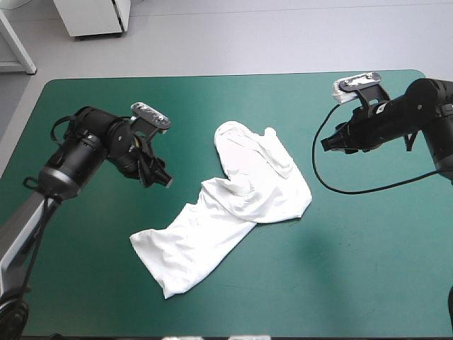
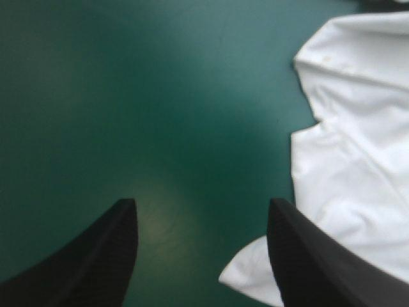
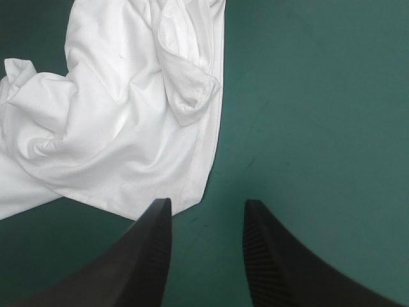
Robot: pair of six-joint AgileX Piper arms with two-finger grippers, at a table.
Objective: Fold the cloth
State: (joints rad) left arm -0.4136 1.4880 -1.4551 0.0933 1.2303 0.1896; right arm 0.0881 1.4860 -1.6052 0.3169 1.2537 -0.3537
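Observation:
The white T-shirt (image 1: pixel 237 205) lies crumpled in a long diagonal strip at the middle of the teal-green table, one end toward the front left, the bunched end toward the back. My left gripper (image 1: pixel 161 177) hovers just left of it, open and empty; in the left wrist view its gripper (image 2: pixel 201 220) stands over bare cover with the T-shirt (image 2: pixel 351 153) beside one finger. My right gripper (image 1: pixel 327 144) hangs to the right of the T-shirt, open and empty. In the right wrist view the gripper (image 3: pixel 208 220) points at the edge of the T-shirt (image 3: pixel 121 121).
The teal-green table (image 1: pixel 354 283) has bare cover all round the T-shirt. White furniture stands beyond the table's far edge at the left.

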